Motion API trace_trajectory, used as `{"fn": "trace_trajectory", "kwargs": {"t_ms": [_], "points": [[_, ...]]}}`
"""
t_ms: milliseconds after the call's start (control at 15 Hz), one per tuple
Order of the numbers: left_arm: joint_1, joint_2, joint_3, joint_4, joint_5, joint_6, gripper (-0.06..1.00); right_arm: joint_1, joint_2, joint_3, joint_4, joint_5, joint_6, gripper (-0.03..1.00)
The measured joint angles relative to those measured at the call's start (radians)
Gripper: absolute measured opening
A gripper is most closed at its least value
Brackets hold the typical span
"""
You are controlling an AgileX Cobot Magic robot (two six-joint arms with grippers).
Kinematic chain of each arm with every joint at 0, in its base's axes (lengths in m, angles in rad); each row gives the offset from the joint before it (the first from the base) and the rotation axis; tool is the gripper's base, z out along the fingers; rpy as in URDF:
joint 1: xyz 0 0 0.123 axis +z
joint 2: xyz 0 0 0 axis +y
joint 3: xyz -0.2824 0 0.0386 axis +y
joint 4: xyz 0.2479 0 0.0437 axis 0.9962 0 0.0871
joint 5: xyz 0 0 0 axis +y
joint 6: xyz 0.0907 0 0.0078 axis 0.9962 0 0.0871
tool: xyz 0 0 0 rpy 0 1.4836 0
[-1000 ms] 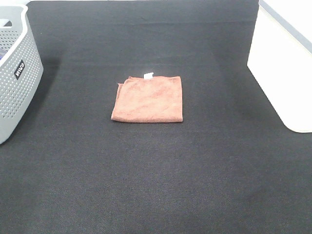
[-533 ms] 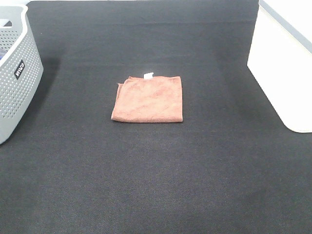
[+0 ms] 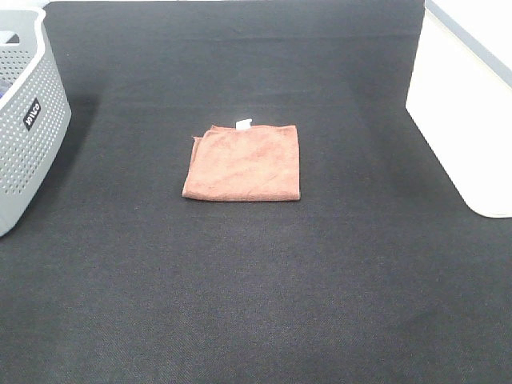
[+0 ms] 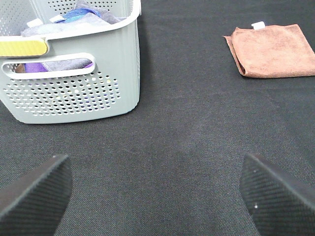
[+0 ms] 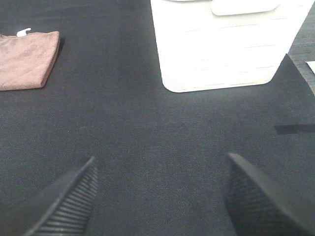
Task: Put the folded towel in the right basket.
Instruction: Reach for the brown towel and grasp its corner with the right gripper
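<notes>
Left gripper [image 4: 155, 189], right gripper [image 5: 160, 184]: jaws spread, empty. Right should pinch towel [image 3: 243, 162] at right edge, all layers, then right basket [image 3: 468, 120].

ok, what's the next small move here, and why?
Probably move the right gripper toward the folded towel. The towel lies flat and untouched in the middle, the gripper's jaws stand open and empty, and the white basket sits on that arm's side.
</notes>
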Motion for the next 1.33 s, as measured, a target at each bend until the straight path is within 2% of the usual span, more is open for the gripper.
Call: {"fn": "trace_trajectory", "kwargs": {"t_ms": [1133, 1200, 1333], "points": [[0.000, 0.000, 0.000, 0.000, 0.000, 0.000, 0.88, 0.000, 0.004, -0.005, 0.000, -0.006, 0.000, 0.67], [0.000, 0.000, 0.000, 0.000, 0.000, 0.000, 0.88, 0.000, 0.021, -0.015, -0.006, -0.043, 0.000, 0.67], [0.000, 0.000, 0.000, 0.000, 0.000, 0.000, 0.88, 0.000, 0.105, -0.035, 0.000, -0.179, 0.000, 0.67]]}}
